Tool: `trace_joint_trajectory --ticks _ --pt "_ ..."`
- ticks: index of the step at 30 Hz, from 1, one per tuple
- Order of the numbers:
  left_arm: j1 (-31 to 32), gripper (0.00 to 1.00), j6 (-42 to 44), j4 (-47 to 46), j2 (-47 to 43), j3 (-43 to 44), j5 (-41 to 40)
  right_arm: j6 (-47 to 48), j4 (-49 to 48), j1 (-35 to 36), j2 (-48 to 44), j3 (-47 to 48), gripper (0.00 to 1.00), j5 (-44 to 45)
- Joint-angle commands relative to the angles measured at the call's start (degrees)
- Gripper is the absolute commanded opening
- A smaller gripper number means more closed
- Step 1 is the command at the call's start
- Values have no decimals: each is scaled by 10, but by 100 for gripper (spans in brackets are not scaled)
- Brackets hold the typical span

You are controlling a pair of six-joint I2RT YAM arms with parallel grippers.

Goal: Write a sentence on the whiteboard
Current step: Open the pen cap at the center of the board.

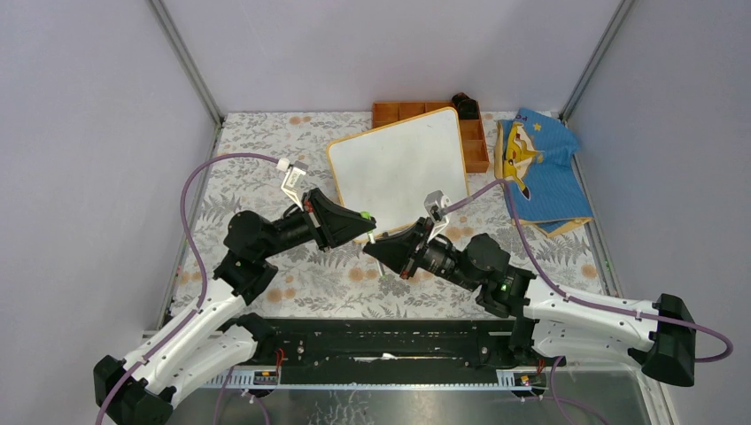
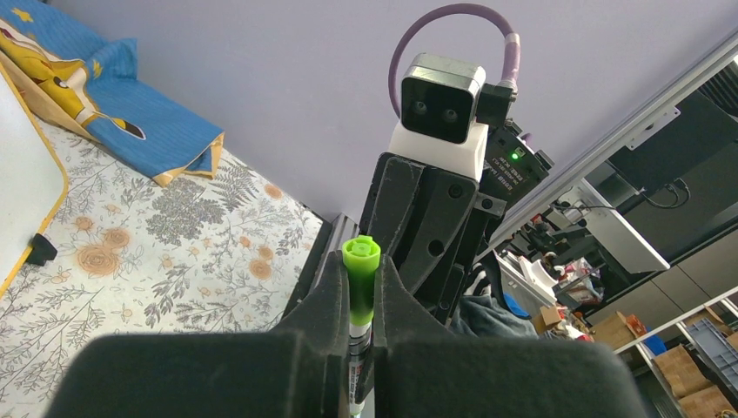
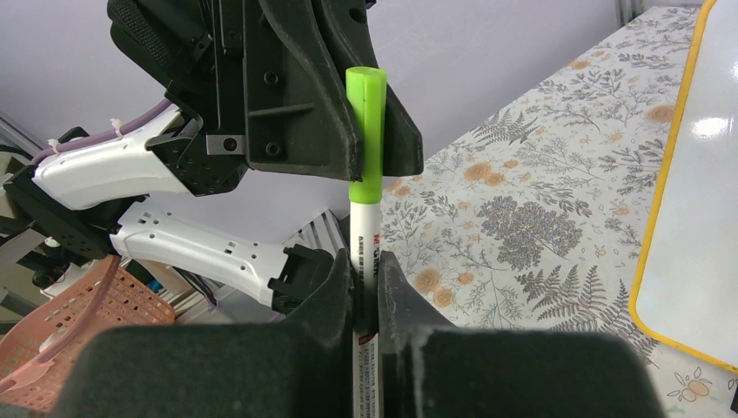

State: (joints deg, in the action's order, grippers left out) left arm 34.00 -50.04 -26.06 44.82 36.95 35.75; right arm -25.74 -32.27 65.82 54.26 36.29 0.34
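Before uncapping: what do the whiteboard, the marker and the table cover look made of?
The whiteboard: a smooth, glossy white panel, likely coated board or plastic; it shows glare in the right wrist view. The marker: hard plastic by the look, with a green cap and a printed white barrel. The table cover: a flat floral print, cloth or vinyl; I cannot tell which.

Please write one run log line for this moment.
marker: capped | left end effector: shut on cap | right end effector: shut on barrel | whiteboard: blank
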Motion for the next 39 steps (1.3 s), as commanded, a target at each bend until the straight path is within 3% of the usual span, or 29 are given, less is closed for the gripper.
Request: trace_joint_trajectory --ticks 1,36,39 --pt "-9 0 2 -75 -24 41 -56 9 41 -8 -15 -19 0 16" --pt "-10 0 33 -36 -49 40 -150 -5 36 -8 -44 -56 0 31" --pt "-11 0 49 1 -51 52 -170 -3 40 -8 -49 -56 0 39"
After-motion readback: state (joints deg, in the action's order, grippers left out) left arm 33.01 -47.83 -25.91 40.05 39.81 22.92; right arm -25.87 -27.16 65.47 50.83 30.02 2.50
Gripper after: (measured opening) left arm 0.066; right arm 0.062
